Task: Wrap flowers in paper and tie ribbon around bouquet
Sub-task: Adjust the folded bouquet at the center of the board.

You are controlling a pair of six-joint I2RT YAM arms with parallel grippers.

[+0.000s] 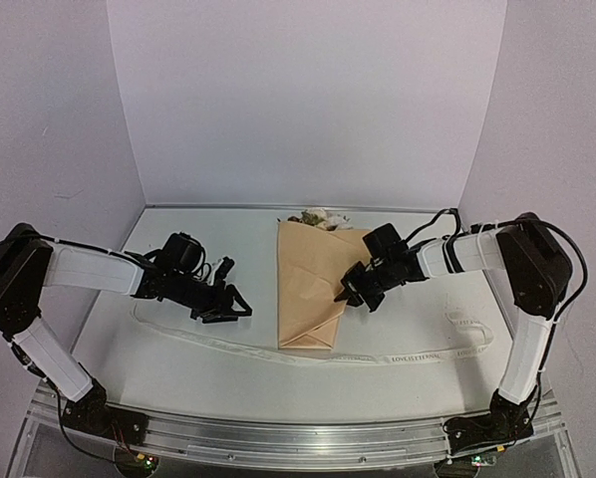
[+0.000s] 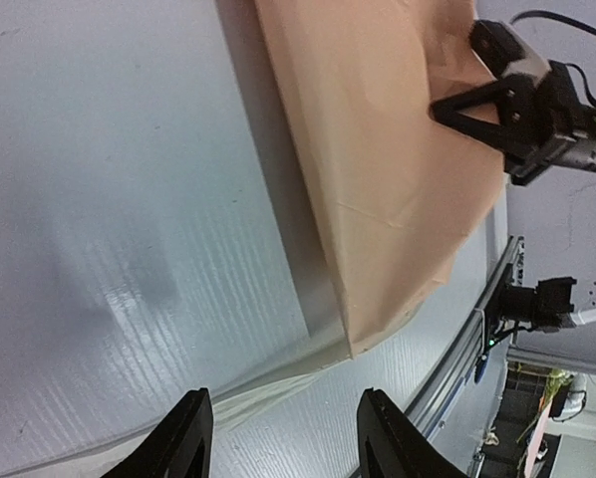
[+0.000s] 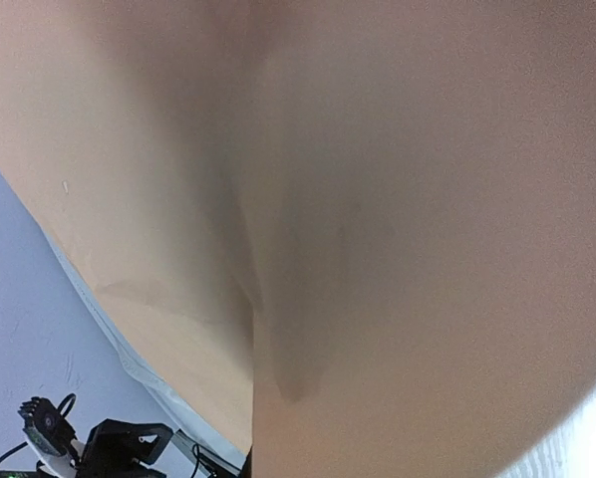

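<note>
The bouquet lies mid-table, its tan paper (image 1: 306, 284) folded into a cone. The flowers (image 1: 318, 217) peek out at the far, wide end. The cream ribbon (image 1: 418, 356) runs across the table under the cone's narrow end. My left gripper (image 1: 242, 307) stands open just left of the cone, above the table. My right gripper (image 1: 346, 292) is shut on the paper's right flap. The left wrist view shows its closed tips (image 2: 440, 108) at that fold. Paper (image 3: 378, 199) fills the right wrist view and hides the fingers.
White walls close in the table (image 1: 178, 368) on three sides. An aluminium rail (image 1: 298, 438) runs along the near edge, with both arm bases on it. The ribbon's right end curls near the right arm (image 1: 467, 324).
</note>
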